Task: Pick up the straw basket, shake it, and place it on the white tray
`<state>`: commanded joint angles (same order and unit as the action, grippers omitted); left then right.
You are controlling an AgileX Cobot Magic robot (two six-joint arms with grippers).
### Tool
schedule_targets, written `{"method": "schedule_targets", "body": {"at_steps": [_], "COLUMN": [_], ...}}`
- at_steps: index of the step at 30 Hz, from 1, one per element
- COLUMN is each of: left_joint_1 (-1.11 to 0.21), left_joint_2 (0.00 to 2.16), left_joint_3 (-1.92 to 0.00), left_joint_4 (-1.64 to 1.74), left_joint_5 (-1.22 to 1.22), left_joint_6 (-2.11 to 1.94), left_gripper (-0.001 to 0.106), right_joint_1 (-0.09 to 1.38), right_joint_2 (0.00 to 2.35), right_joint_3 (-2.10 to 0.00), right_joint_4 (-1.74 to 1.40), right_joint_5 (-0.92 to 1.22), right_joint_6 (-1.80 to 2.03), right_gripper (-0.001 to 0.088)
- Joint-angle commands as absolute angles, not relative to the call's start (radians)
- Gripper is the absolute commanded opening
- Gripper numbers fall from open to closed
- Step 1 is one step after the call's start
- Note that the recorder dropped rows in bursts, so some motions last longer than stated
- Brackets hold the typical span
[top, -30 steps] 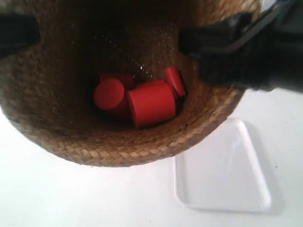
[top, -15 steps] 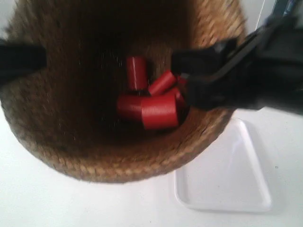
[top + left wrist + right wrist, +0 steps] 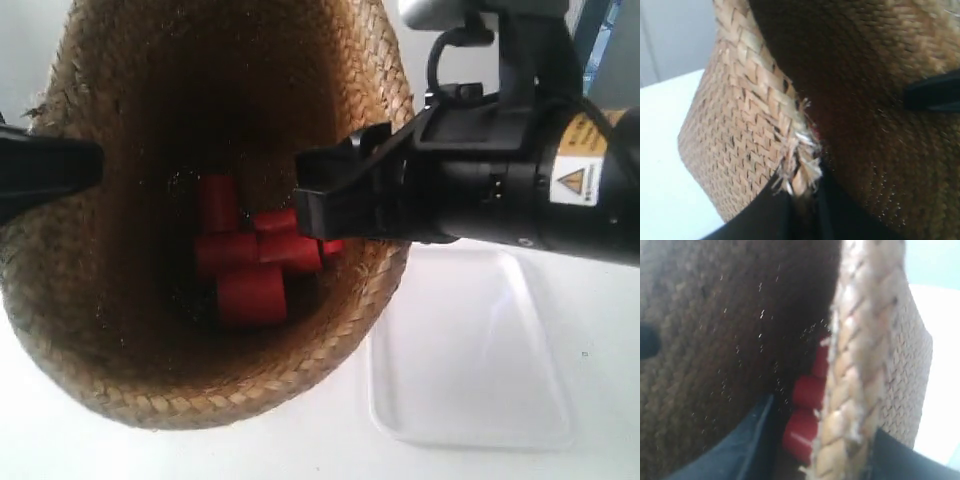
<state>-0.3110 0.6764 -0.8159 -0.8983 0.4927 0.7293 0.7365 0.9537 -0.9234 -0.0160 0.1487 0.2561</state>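
Observation:
The straw basket hangs in the air close to the exterior camera, mouth toward it, and fills most of that view. Several red cylinders lie heaped on its dark woven inside. The arm at the exterior view's right holds the rim with its gripper; the arm at the exterior view's left grips the opposite rim. My left gripper is shut on the frayed braided rim. My right gripper is shut on the rim, with red cylinders just inside. The white tray lies empty below at the right.
A white table surface spreads under the basket and around the tray. The black arm body with a yellow warning sticker reaches over the tray's far end. A pale wall stands behind.
The basket has swung and tilted, its rim now lower and further left. The red cylinders have tumbled leftward inside it. The arm at the exterior view's right has come further into view.

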Motion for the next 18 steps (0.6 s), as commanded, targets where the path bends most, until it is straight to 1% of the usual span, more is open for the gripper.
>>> {"method": "schedule_targets", "body": {"at_steps": [2,5,6,8,10,12,15,17,18], "left_joint_1": [-0.311,-0.311,-0.311,-0.311,-0.311,-0.311,-0.311,-0.311,-0.311], "left_joint_2": [0.67,0.741,0.765,0.76,0.725,0.691,0.686,0.741,0.769], "left_joint_3": [-0.796,-0.686,-0.674,-0.705,-0.765,-0.813,-0.79,-0.722,-0.707], "left_joint_4": [-0.896,-0.892,-0.883,-0.875,-0.891,-0.922,-0.924,-0.907,-0.902], "left_joint_5": [0.425,0.243,0.247,0.365,0.455,0.474,0.352,0.241,0.236], "left_joint_6": [0.749,0.759,0.759,0.759,0.759,0.759,0.767,0.767,0.767], "left_gripper": [0.0,0.0,0.0,0.0,0.0,0.0,0.0,0.0,0.0], "right_joint_1": [0.736,0.705,0.699,0.699,0.718,0.74,0.736,0.703,0.685], "right_joint_2": [0.936,1.035,1.067,1.065,1.012,0.949,0.931,1.002,1.025], "right_joint_3": [-0.912,-0.832,-0.827,-0.854,-0.899,-0.915,-0.881,-0.835,-0.837], "right_joint_4": [-0.041,-0.07,-0.07,-0.025,0.0,0.0,-0.082,-0.156,-0.154], "right_joint_5": [0.148,0.159,0.172,0.224,0.267,0.248,0.169,0.132,0.137], "right_joint_6": [0.206,0.2,0.222,0.305,0.312,0.308,0.257,0.266,0.279], "right_gripper": [0.0,0.0,0.0,0.0,0.0,0.0,0.0,0.0,0.0]}}
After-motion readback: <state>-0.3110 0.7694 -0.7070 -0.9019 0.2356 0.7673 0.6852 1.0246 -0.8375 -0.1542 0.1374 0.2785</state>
